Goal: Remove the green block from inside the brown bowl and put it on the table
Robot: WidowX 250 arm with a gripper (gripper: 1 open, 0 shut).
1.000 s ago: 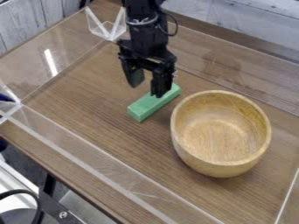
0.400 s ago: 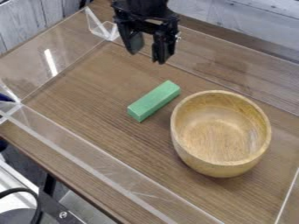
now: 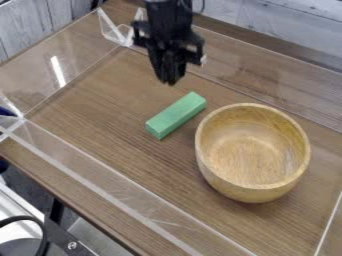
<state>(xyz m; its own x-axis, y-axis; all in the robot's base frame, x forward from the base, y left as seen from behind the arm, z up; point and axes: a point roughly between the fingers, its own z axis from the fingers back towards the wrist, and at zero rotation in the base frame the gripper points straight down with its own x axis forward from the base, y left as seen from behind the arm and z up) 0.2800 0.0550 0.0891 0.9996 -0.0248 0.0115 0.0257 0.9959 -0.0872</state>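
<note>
Looks like a robotics lab: wood-grain table (image 3: pixel 94 120) fenced by low clear acrylic walls (image 3: pixel 54 75), with a black robot arm (image 3: pixel 167 20) at the far side.

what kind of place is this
Probably a robot lab test bench: a wood-grain table fenced by clear acrylic walls, one robot gripper above it, and only simple props, a green block and a bowl.

You have one green block (image 3: pixel 177 114) lying on the table (image 3: pixel 94 120); one brown bowl (image 3: pixel 253 151) at its four o'clock; one gripper (image 3: pixel 170 72) at the block's twelve o'clock; one set of clear acrylic walls (image 3: pixel 80 170).
</note>
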